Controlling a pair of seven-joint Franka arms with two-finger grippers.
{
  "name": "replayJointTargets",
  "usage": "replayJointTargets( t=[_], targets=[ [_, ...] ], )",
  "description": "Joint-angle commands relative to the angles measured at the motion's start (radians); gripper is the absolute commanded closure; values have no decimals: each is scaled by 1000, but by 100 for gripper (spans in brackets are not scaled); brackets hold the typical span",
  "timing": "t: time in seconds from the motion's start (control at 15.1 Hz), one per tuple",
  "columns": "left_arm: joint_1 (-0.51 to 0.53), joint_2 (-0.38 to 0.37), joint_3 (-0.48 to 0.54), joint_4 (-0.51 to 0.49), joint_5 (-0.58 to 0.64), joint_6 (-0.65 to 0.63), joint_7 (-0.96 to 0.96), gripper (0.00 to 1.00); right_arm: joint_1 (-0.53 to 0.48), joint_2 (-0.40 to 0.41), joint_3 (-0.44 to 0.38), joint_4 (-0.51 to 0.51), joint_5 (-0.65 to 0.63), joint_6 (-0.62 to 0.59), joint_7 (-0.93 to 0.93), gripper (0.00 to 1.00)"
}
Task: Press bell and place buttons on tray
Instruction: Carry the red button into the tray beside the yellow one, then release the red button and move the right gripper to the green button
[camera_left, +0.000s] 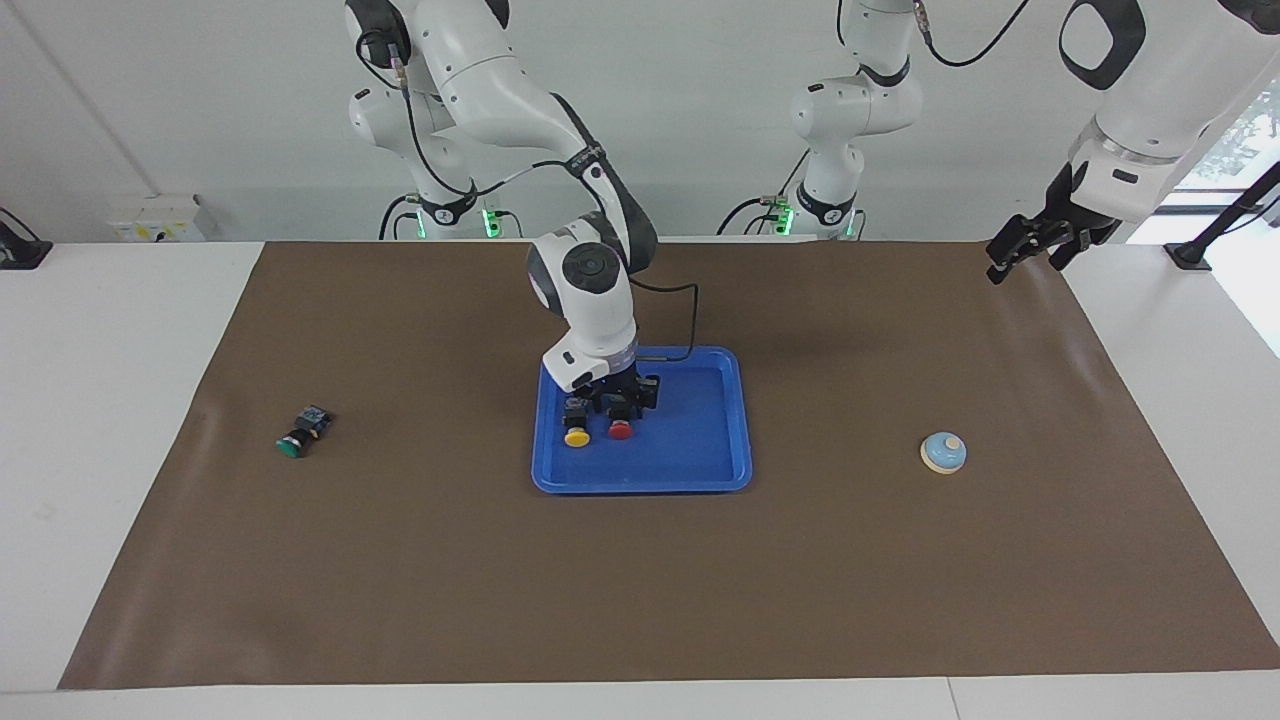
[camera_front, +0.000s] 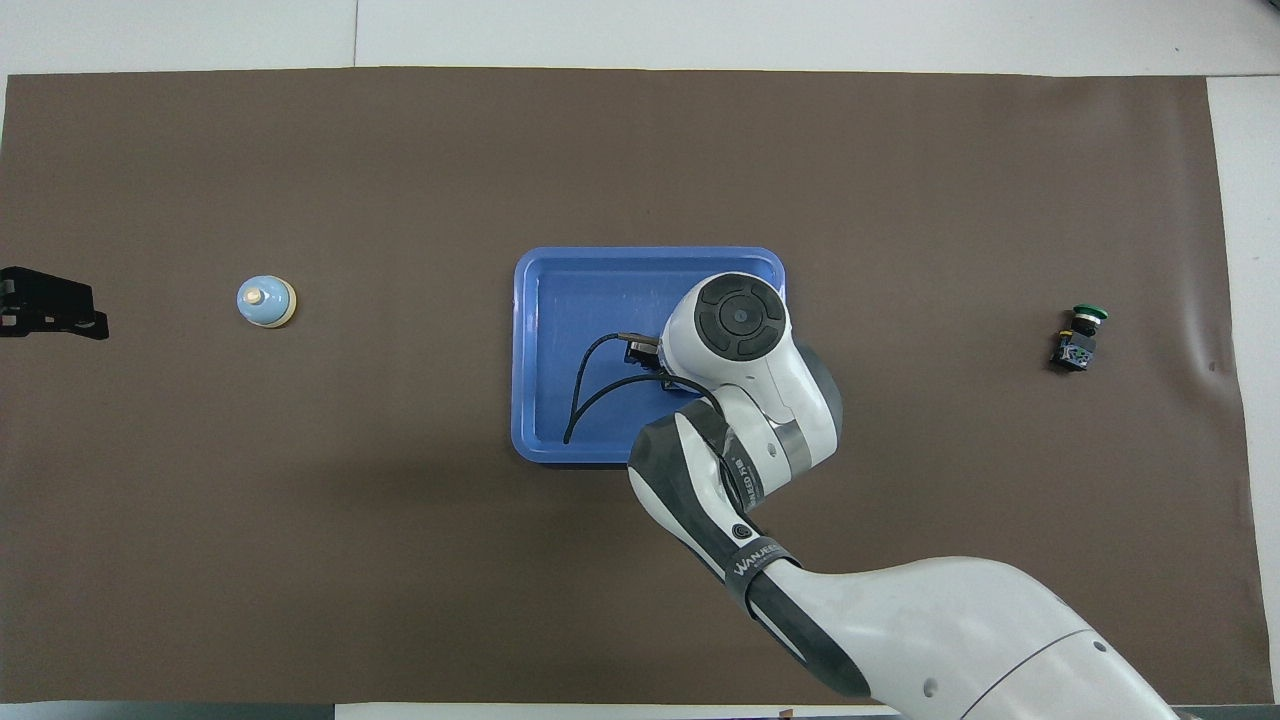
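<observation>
I'm mid-way thru the button step, w/ my right gripper (camera_left: 621, 407) down low in the tray (camera_left: 700, 440) and the red button (camera_left: 621, 430) right under it, beside the yellow button (camera_left: 576, 436), which already lies on the tray floor. Red cap looks to be at floor level, so I judge this as the set-down of button no. 2. My fingers sit close around the red button's black body; can't tell if they're clamped on it or already slack. In the overhead view my own wrist (camera_front: 735, 330) covers both buttons, so no help there.

Green button (camera_left: 293, 444) isn't done yet: it lies tipped on its side on the brown mat (camera_left: 400, 560), well apart from the tray, toward my right arm's end of the table. Bell (camera_left: 943, 452) stands upright on the mat toward my left arm's end, about as far from the robots as the buttons in the tray. My left gripper (camera_left: 1030, 247) waits up in the air over the mat's corner at that end; its fingers are wide open.

Next, as I judge it:
- Let go of red if not yet free, lift straight up so I don't knock yellow, which is just beside.
- Swing right arm over to green, grip its body, since it's on its side.
- Bell press suits the left arm, if not yet done.
</observation>
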Motion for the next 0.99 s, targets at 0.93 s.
replayJointTargets(
  t=[0.93],
  targets=[
    [0,-25,1,-22,8,-7,-9,0,-531,-280,-8,-18,-66,-408,-435,0]
  ],
)
